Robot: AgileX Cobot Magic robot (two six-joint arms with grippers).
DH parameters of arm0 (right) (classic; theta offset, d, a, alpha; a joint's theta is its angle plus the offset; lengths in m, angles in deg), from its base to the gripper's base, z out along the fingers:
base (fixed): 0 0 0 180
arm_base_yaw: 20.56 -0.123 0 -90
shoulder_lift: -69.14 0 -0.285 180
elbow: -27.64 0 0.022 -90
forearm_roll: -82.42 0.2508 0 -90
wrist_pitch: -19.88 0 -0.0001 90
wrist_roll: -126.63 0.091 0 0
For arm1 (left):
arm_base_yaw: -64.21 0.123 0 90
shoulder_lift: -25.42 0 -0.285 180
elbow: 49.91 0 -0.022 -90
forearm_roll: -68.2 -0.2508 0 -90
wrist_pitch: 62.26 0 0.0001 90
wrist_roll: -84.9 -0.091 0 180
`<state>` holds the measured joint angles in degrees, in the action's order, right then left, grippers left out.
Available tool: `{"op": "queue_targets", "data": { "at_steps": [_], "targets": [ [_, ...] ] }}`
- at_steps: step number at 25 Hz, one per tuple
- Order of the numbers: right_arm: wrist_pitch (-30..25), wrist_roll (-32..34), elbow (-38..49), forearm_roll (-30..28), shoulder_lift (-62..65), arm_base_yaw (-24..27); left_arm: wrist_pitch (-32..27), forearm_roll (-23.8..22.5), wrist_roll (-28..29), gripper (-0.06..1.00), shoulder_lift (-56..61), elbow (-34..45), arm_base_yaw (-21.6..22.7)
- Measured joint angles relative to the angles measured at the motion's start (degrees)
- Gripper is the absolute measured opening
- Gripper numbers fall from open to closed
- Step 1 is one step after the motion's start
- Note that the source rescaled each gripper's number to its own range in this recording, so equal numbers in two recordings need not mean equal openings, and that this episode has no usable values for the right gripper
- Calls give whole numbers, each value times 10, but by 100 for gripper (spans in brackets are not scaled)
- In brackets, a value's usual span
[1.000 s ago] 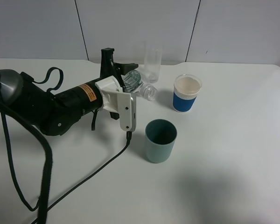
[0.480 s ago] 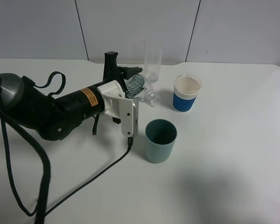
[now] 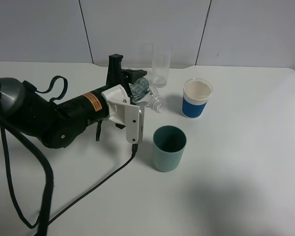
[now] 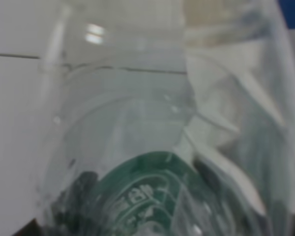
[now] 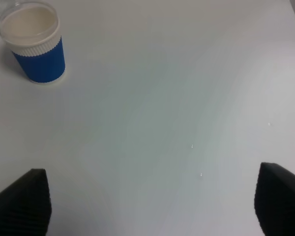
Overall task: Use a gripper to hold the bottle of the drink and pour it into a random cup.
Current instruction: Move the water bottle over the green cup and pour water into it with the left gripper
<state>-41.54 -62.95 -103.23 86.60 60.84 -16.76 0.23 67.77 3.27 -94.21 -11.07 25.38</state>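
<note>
Item: left gripper [image 3: 129, 79], black, white jaw housing, orange label; clamped on the bottle [image 3: 148, 94], which it carries clear of the table [image 3: 246, 167], tipped well over with the open neck slanting down towards the right side. Item: bottle, clear plastic, green label; fills the left wrist view [image 4: 152, 196], wall looks creased where it is squeezed; contents cannot be told. Position: its mouth hangs beyond the far rim of the teal cup [image 3: 169, 147], between that cup, the glass [image 3: 161, 69] and the blue-and-white cup [image 3: 196, 98], seemingly over bare table rather than over any cup. Item: right gripper [image 5: 147, 201], jaws spread wide, grasping nothing, low over bare table with the blue-and-white cup off to one side. Item: cable [image 3: 103, 182], trailing from the housing past the teal cup. Hazards, as judged: drink running onto the table if the tilt deepens before the mouth stands over the teal cup; a squirt or a slip if the thin wall buckles under the grip; the glass toppling if the raised black finger swings near it; the teal cup, light and empty-looking, shoved by the housing or the dragged cable
</note>
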Motion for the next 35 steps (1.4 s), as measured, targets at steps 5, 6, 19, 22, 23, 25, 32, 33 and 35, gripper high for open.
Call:
{"op": "queue_targets", "data": {
  "at_steps": [5, 6, 19, 22, 23, 25, 32, 33, 35],
  "targets": [
    [0, 0, 0, 0, 0, 0, 2, 1, -7, 2, 0, 2, 0],
    [0, 0, 0, 0, 0, 0, 3, 1, -7, 2, 0, 3, 0],
    [0, 0, 0, 0, 0, 0, 8, 15, -44, 2, 0, 20, -19],
    [0, 0, 0, 0, 0, 0, 8, 22, -64, 2, 0, 20, -24],
    [0, 0, 0, 0, 0, 0, 8, 24, -69, 2, 0, 20, -24],
    [0, 0, 0, 0, 0, 0, 8, 29, -74, 2, 0, 20, -24],
    [0, 0, 0, 0, 0, 0, 8, 39, -75, 2, 0, 20, -24],
    [0, 0, 0, 0, 0, 0, 8, 43, -75, 2, 0, 20, -24],
    [0, 0, 0, 0, 0, 0, 8, 50, -75, 2, 0, 20, -24]
  ]
}}
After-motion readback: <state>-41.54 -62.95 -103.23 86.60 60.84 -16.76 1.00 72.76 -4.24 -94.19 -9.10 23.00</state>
